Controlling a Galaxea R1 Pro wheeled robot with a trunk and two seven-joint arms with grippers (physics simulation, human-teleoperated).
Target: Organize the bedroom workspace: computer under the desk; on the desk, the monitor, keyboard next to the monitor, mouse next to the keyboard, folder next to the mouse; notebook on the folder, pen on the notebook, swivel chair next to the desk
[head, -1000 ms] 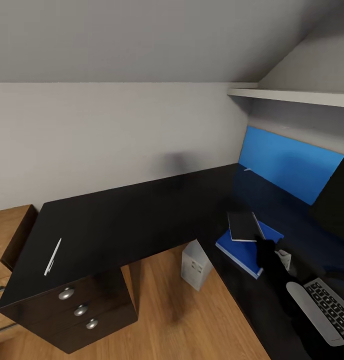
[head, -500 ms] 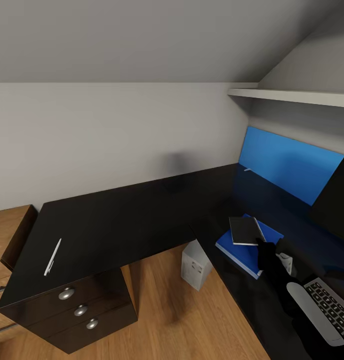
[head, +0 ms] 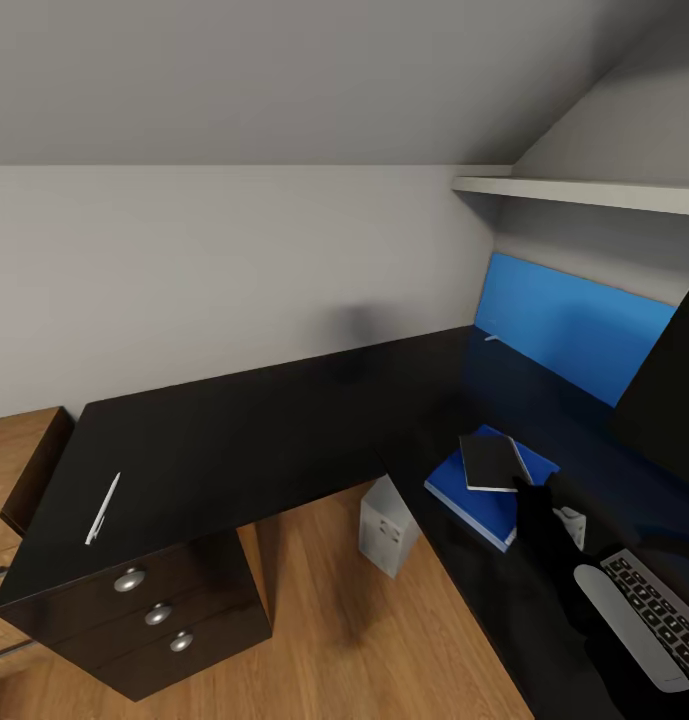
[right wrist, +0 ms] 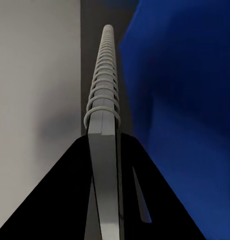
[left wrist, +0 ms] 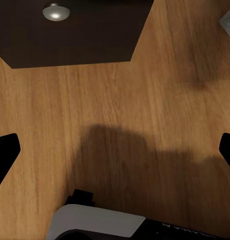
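Grey walls (head: 214, 260) meet a sloped ceiling (head: 284, 70) — a white shelf (head: 584, 190) above a blue wall panel (head: 574, 325), wooden floor (head: 374, 640) below.

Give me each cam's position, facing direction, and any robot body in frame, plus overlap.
Head: high, looking down at the desk; right arm reaches to the notebook on the folder.
Left wrist: faces the wood floor; left gripper fingertips sit at the frame edges.
Right wrist: looks along the notebook's spiral spine, clamped between its fingers.
Shared: notebook, folder.
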